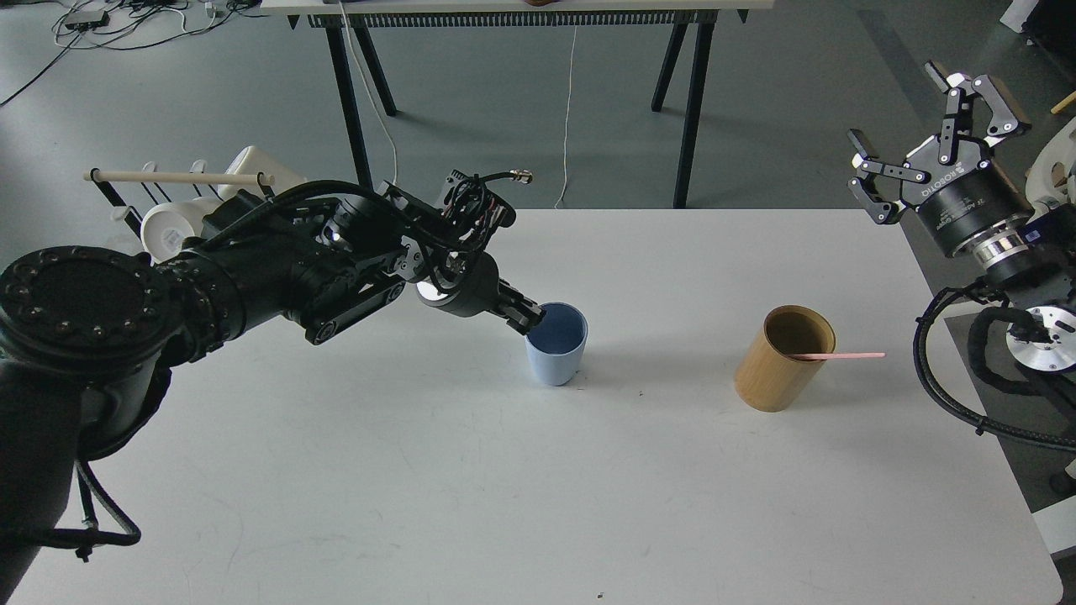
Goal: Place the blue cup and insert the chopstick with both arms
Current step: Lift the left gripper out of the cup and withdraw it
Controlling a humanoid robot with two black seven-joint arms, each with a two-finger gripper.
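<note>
The cup [556,346] is a small pale blue tumbler, darker blue inside, narrowing toward its base, and it stands upright on the white table [471,470] near the middle. The left gripper [528,317] has its fingers partly open at the cup's far-left rim, one fingertip at the lip.

To the right of those fingers, well apart, a tan wooden cylinder [782,361] stands open-topped, with a thin pink chopstick [845,355] leaning out of it and pointing right over the rim. Bare table lies between cup and cylinder, and a wide bare stretch runs in front of both to the near edge.

The right gripper [929,139] hangs beyond the table's right edge, fingers spread apart, holding nothing. Behind the left arm, past the far-left edge, a rack [181,193] holds white mugs.
</note>
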